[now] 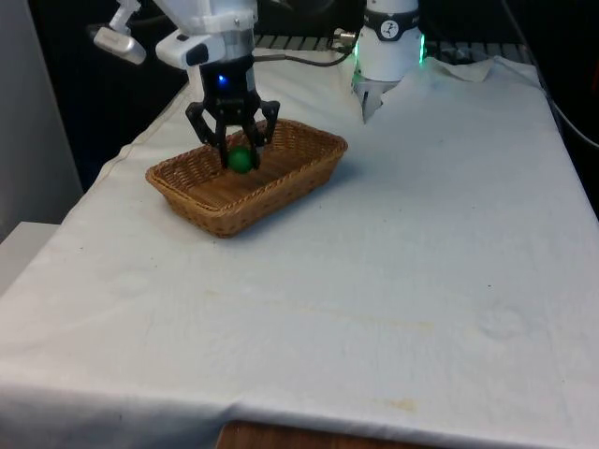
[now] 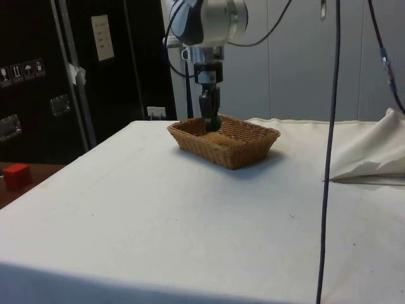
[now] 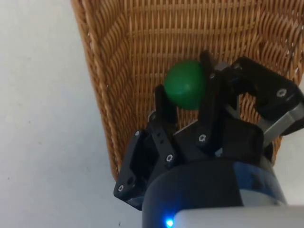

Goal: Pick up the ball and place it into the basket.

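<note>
A white cloth (image 1: 393, 262) covers the whole table, wrinkled a little and carrying faint stains toward the near edge, with black curtains behind it and dark cabinets off to one side. The white arm (image 1: 211, 28) reaches down over the far part of the table, toward the front view's left. Beneath it sits the basket (image 1: 309, 178), a shallow oblong of brown wicker resting flat on the cloth. The gripper (image 1: 240, 152) hangs inside the basket's opening, pointing downward, its tips low between the woven walls. Its two black fingers (image 3: 207, 90) are clamped on the ball (image 3: 184, 85), a small green sphere gripped at opposite sides near its middle and held over the basket's floor, close to the wall nearer the front view's left; whether it touches the weave I cannot tell. The ball looks smooth, light and likely firm, so it could squirt out of an off-centre pinch; holding it across its widest part, as here, seems the safest grasp. Once let go it may roll, though the basket walls should contain it.
</note>
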